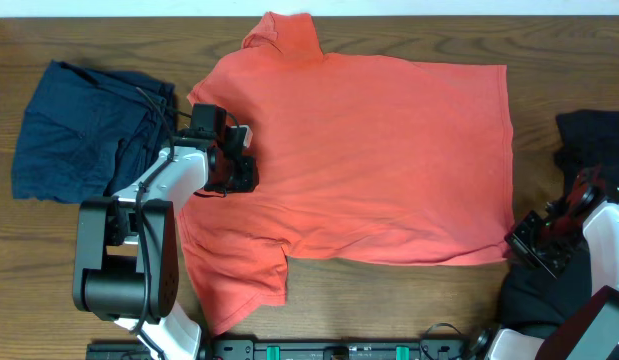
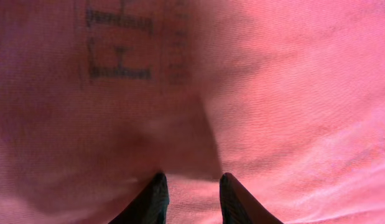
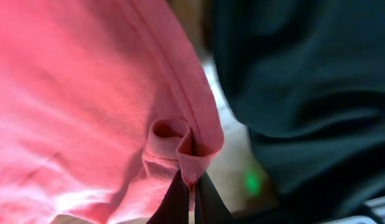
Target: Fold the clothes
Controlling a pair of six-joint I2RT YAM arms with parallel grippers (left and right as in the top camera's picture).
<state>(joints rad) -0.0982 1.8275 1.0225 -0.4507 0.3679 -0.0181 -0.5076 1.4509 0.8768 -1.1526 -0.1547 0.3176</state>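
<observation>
The step in hand is judged to be a grasp for the first fold, and it is best done by raising both holds together and low, so that the edge between them is kept taut and no slack is dragged across the table [image 1: 409, 310]. The right gripper [image 3: 191, 186] is seen clamped on a small tuck of the hem at the 4 o'clock corner of the coral-red T-shirt [image 1: 389, 160]; so shallow a bite could slip, so a gentle lift is advised. The left gripper [image 2: 193, 190] is set at the shirt's 9 o'clock side, near the neck, its fingers narrowly apart with cloth between them; whether that cloth is actually pinched cannot be told. The shirt is spread nearly flat at the centre of the table, hem toward 3 o'clock, one sleeve at 12 and the other at 7, with soft creases and a plain face upward; faint dark marks are seen through the weave in the left wrist view. A navy garment [image 1: 79, 130] is heaped at 9 o'clock and a black garment [image 1: 589, 140] at 3 o'clock.
</observation>
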